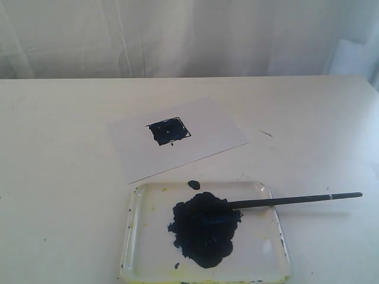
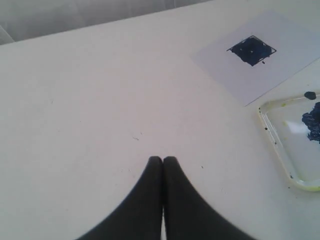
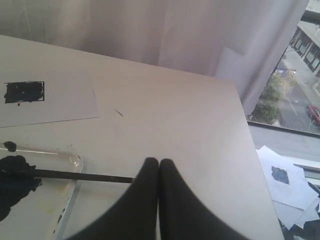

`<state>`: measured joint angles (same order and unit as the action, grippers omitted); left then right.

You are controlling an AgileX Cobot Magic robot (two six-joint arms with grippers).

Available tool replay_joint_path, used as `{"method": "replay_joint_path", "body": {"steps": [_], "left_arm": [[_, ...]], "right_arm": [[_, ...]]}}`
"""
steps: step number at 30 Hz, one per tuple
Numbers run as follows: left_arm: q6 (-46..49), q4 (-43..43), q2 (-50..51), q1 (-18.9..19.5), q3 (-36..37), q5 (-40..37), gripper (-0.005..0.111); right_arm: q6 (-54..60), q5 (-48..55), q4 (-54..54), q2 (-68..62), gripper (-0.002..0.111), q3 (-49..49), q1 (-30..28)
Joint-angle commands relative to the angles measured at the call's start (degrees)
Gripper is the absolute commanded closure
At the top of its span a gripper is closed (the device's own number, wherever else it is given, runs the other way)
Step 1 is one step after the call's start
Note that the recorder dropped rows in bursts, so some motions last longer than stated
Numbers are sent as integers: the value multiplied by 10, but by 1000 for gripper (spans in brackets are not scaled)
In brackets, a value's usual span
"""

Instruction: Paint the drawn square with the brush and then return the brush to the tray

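A: State of the drawn square (image 1: 169,131) first?
B: Filled dark nearly to its outline, on the paper sheet (image 1: 207,133), farther toward the desk's (image 1: 59,177) far edge than the tray (image 1: 263,239), as seen in the exterior view.
A: And the brush (image 1: 284,201)?
B: Laid across the tray's rim on the side facing the desk's right edge, tip sunk in the paint blob (image 1: 204,228), handle sticking out over bare desk. Long axis roughly parallel to the desk's near edge, handle end aimed at the right edge.
A: What of the right pincer (image 3: 158,161)?
B: Pressed fully together, gripping nothing. Poised just beside the handle end in the right wrist view, with that end hidden behind one finger; cannot tell from there whether touching, though probably clear above, given no sign of it in the exterior view.
A: And the left pincer (image 2: 162,160)?
B: Likewise closed tight and empty, over bare desk on the tray's opposite side, well apart from the handle.
A: Nearer arm, then?
B: The right, plainly. Looks finished on both steps; for any further pick-up: opening, then closing across the handle at right angles to that axis
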<state>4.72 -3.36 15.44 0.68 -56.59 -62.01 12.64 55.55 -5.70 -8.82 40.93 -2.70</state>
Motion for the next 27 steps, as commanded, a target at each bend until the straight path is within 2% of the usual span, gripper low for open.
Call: {"method": "replay_joint_path", "body": {"steps": [1, 6, 11, 15, 21, 27], "left_arm": [[2, 1, -49, -3, 1, -1, 107], [2, 12, -100, -3, 9, 11, 107], [2, 16, -154, -3, 54, 51, 107], [-11, 21, -154, -3, 85, 54, 107], [-28, 21, -154, -3, 148, 108, 107], [-42, 19, -154, -3, 251, 214, 107]], "right_arm": [[-10, -15, -3, 51, 108, -22, -2], [-12, -21, -3, 88, 108, -34, -2], [-15, -26, -3, 88, 108, -43, -2], [-24, -26, -2, 88, 108, -43, -2], [-28, -38, -1, 88, 108, -60, -2], [-39, -141, -1, 88, 108, -141, -2]]}}
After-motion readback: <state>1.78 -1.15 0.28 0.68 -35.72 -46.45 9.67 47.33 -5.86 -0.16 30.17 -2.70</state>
